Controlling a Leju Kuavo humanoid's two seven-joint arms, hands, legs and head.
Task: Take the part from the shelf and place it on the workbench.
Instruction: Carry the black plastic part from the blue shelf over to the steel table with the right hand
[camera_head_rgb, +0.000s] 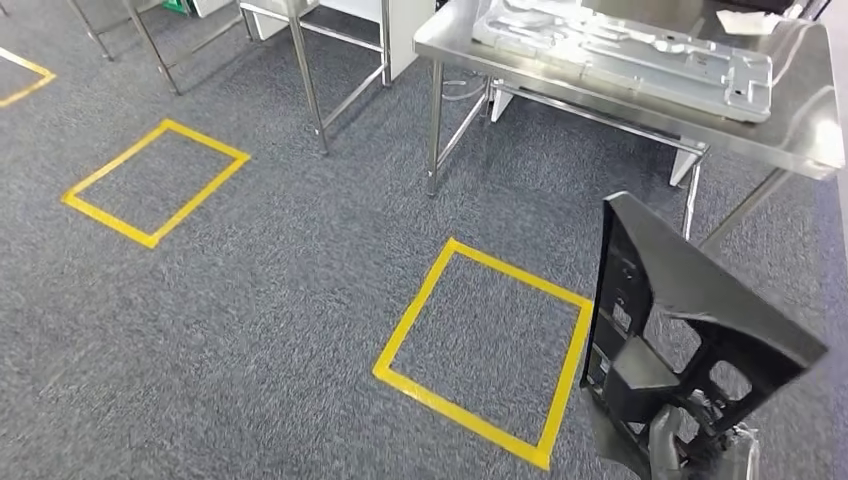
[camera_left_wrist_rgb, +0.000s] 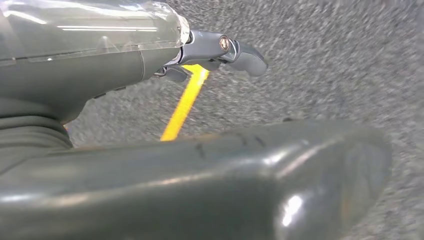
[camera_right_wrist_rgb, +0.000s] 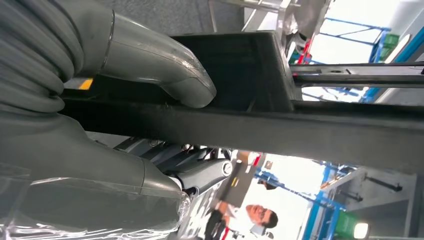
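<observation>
The right hand (camera_head_rgb: 672, 440) holds the black part (camera_head_rgb: 700, 320), a plastic frame with cut-out openings, low at the near right of the head view; the part stands tilted, its flat top edge leaning toward the steel table (camera_head_rgb: 800, 140), yet it is well apart from the table and over the grey carpet floor (camera_head_rgb: 280, 300); in the right wrist view the right hand (camera_right_wrist_rgb: 100, 100) grips the part (camera_right_wrist_rgb: 280, 125) with the thick grey thumb pressed on one side of a black bar and the darker fingers (camera_right_wrist_rgb: 200, 172) curled under the other side; on the table lies a large pale metal panel (camera_head_rgb: 620, 50), flat, with a white sheet (camera_head_rgb: 750, 20) past it toward the table's far edge; a yellow tape square (camera_head_rgb: 485, 350) is marked on the floor just in front of the table, beside the held part; a second yellow tape square (camera_head_rgb: 155, 182) lies well away from the table, to its left; metal frame legs (camera_head_rgb: 310, 80) stand on the floor beyond, left of the table; the left hand (camera_left_wrist_rgb: 215, 50) hangs over the carpet, holding nothing, its fingers (camera_left_wrist_rgb: 247, 57) loosely bent and apart, with a yellow tape line (camera_left_wrist_rgb: 185, 102) on the floor past it; a person (camera_right_wrist_rgb: 250, 217) shows far off in the right wrist view, behind the part
</observation>
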